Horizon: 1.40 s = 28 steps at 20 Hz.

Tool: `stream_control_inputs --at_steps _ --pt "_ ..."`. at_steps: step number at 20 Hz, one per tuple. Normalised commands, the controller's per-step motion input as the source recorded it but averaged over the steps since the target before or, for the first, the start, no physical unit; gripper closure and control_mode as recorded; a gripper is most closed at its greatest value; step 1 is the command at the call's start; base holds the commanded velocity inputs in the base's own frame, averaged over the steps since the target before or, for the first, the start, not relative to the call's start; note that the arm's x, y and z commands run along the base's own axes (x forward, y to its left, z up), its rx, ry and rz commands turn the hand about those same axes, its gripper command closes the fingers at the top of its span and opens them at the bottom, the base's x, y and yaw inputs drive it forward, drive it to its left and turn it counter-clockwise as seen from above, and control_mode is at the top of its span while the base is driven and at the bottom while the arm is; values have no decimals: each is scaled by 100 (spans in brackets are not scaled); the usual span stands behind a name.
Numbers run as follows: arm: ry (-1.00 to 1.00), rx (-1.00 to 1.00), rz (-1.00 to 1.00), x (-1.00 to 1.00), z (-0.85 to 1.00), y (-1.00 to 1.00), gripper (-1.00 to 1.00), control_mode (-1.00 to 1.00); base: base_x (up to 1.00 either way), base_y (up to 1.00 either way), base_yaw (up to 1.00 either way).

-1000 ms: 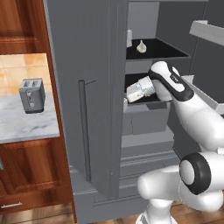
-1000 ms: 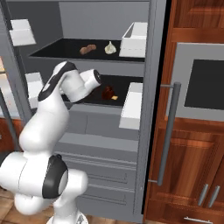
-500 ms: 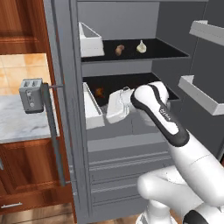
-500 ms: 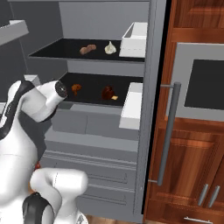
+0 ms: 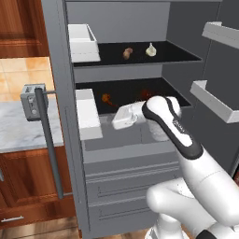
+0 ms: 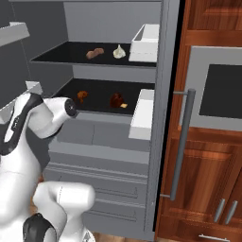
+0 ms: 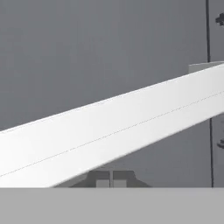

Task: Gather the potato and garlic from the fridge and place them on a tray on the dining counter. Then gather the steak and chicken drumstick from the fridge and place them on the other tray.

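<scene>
Garlic (image 5: 150, 49) sat on the upper black shelf (image 5: 177, 53) of the open fridge (image 5: 116, 18), an off-white bulb with a pointed top, and just beside it on the same shelf lay a small brown potato (image 5: 128, 52). From the right base view the same pair showed with the garlic (image 6: 120, 51) nearer the white bin (image 6: 147, 43) on the door side and the potato (image 6: 95, 53) further in. On the lower shelf (image 6: 104, 97) lay two reddish-brown pieces of meat, the chicken drumstick (image 6: 82, 95) deeper in and the steak (image 6: 116, 99) closer to the door, apart from one another.

The arm reached across the front of the lower shelf, with the pincer (image 5: 120, 120) at its end pointing toward the white door bin (image 5: 87, 114) on the fridge's left door. Its fingers could not be made out in the base views, but the pincer was closed, and nothing was seen held in it. From the hand view a pale slanted edge of a bin crossed grey fridge wall, with the two dark tips (image 7: 111, 178) close together at the bottom.

A long grey bar handle (image 5: 49, 144) ran down the left door, and beyond it a marble desk (image 5: 23, 130) carried a toaster (image 5: 29, 100). On the other side, wood cabinets (image 6: 208, 179) stood beside the right door handle (image 6: 182, 142).
</scene>
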Motion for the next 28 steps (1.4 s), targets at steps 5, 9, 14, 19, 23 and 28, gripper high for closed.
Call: stream_control_inputs --at_steps 5,9,14,19,23,28 --pt "26 0 -17 -3 13 -96 100 -100 0 0 0" --pt "5 -11 -33 42 1 -31 100 -100 0 0 0" --pt "44 -29 -69 11 5 -62 100 -100 0 0 0" --pt "46 -26 -46 15 3 -52 100 -100 0 0 0" --pt "32 -19 -31 14 0 -21 100 -100 0 0 0" --pt "16 -9 -19 0 -1 -32 100 -100 0 0 0"
